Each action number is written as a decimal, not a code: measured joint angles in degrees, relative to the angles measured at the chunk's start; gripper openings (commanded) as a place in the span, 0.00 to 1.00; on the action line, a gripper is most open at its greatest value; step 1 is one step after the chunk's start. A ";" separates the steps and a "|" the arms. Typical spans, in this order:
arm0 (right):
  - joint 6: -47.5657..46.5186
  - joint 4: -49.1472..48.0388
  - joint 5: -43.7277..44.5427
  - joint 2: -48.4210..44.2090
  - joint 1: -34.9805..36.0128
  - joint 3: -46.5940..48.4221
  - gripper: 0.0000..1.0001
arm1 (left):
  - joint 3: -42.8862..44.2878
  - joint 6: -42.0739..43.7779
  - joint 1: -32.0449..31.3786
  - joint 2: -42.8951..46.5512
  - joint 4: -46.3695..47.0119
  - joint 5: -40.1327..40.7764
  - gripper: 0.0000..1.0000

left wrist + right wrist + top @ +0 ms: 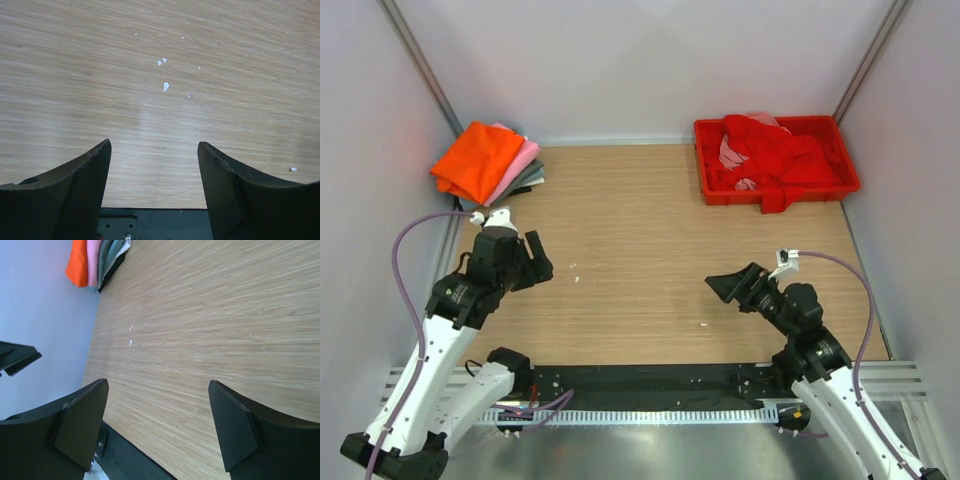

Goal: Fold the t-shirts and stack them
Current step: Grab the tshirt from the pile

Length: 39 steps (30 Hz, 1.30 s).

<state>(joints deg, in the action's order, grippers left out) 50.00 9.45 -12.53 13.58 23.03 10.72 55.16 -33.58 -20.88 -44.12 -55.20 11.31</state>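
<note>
Here is the red plastic tray (848, 172), sitting at the far right of the wooden tabletop (650, 220). A bright red t-shirt (775, 150) is lying crumpled inside it. One fold is spilling over the tray's near rim and touching the wood. A dusty pink t-shirt (730, 155) is peeking out from under the red one, toward the tray's left wall.

Well apart from the tray, off to its left against the far wall, a folded stack is resting. An orange t-shirt (477, 160) is lying on top, a light pink t-shirt (517, 165) is showing beneath it, and a grey t-shirt (530, 178) is showing below that.

The left hand (538, 262) is hovering far left of the tray and nearer the arm bases. Its wrist view shows the fingers spread wide with nothing between them, only bare wood and a few white specks (166, 86).

The right hand (728, 285) is hanging nearer the tray than its partner, out in front of the tray's left end and well clear of it. It is pointing leftward. Its fingers are parted too and are gripping nothing, with wood grain showing in the gap.

Neither hand is touching any cloth.
</note>
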 measured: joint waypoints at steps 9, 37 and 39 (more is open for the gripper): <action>-10.78 19.15 17.86 12.26 0.02 34.49 0.95 | 0.00 -0.46 -0.42 1.29 0.00 0.72 0.72; -29.20 32.52 24.13 125.96 -14.14 125.61 0.76 | 0.00 -0.90 0.02 2.47 -0.48 4.17 0.72; -29.57 31.54 24.06 127.64 -14.14 127.16 0.77 | 0.00 -0.94 0.02 2.23 -0.66 4.39 0.72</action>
<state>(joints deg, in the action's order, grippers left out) 20.43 40.99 11.53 141.23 8.88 137.88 55.16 -34.52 -20.86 -41.89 -55.86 15.70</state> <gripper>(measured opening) 0.767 0.715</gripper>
